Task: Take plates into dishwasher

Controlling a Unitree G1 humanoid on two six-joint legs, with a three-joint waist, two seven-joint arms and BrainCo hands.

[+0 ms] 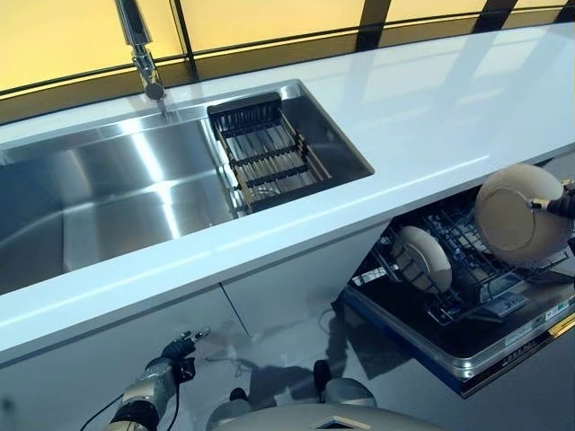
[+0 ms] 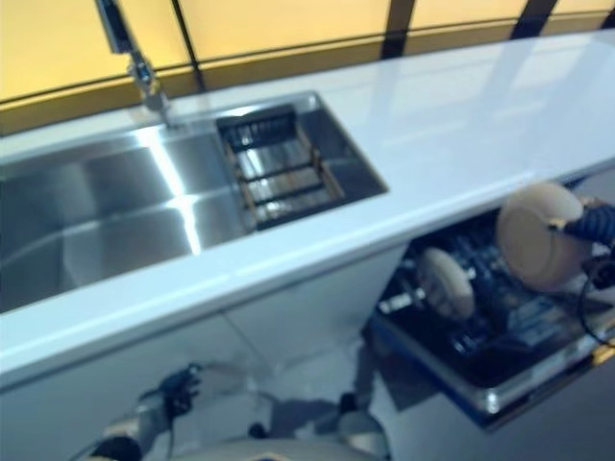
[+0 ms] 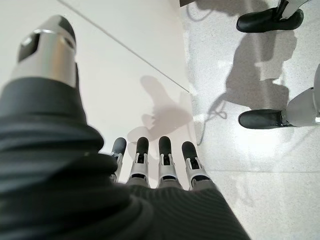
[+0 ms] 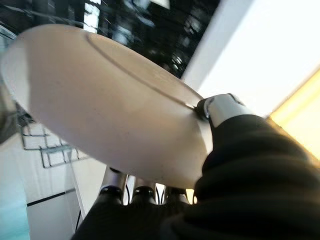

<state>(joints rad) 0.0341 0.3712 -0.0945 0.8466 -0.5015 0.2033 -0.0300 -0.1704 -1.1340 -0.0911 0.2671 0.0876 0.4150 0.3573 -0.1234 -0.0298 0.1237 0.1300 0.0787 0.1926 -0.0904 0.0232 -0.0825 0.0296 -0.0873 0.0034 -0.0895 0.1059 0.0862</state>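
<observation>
White countertop with a steel sink. Right hand pinches a beige plate over the open dishwasher rack; left hand hangs relaxed near the floor.

Bright, uneven daylight-type light throughout. Warm yellow glow from the panels behind the countertop, far beyond both hands. Hard glare streaks run across the steel sink, up and ahead of the left hand. Countertop carries a soft pale sheen. Plate pinched in the right hand is evenly lit, shading darker near the fingers. Dishwasher rack just below that hand sits dim. Floor past the left hand is brightly lit.
</observation>
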